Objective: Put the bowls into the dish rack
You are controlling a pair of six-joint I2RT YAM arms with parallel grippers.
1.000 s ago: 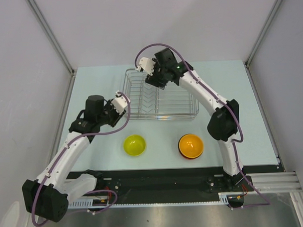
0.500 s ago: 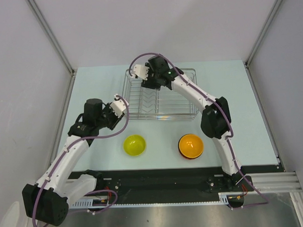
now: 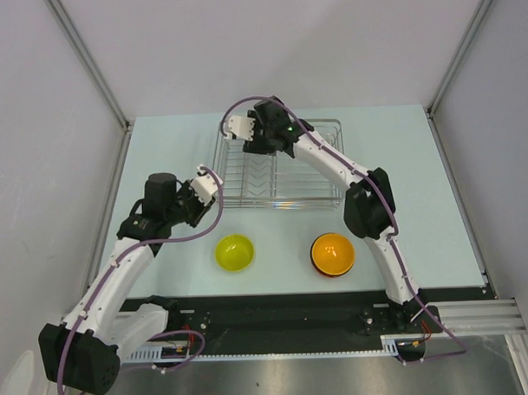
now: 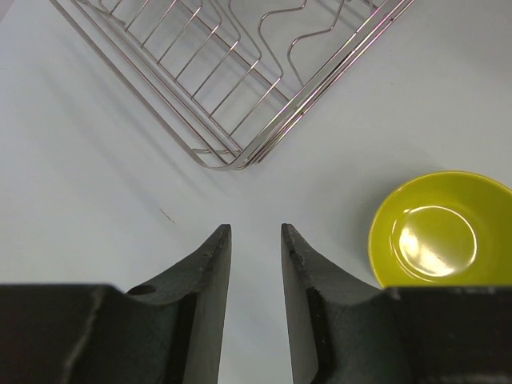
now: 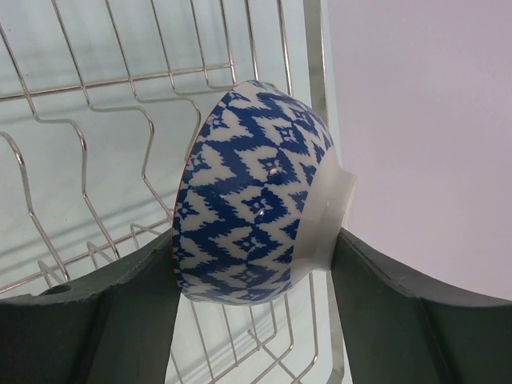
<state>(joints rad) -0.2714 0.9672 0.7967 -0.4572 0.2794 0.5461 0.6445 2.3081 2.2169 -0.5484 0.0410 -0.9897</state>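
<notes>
Blue-patterned bowl point(image 5: 256, 192) pinched on edge in right gripper point(image 5: 254, 260), now carried further toward upper left of dish rack point(image 3: 307, 183) — slotting looks next. Left gripper point(image 4: 256, 240) slightly spread, empty, near lime bowl point(image 4: 440, 228).

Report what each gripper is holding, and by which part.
The right gripper holds the blue-patterned bowl on its side, one finger at its rim, the other against its foot. The left gripper holds nothing.

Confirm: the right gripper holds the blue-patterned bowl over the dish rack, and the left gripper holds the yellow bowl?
No. The left gripper holds nothing; the yellow bowl sits on the table beside it, per the left wrist view. The right gripper does hold the blue-patterned bowl over the dish rack.
</notes>
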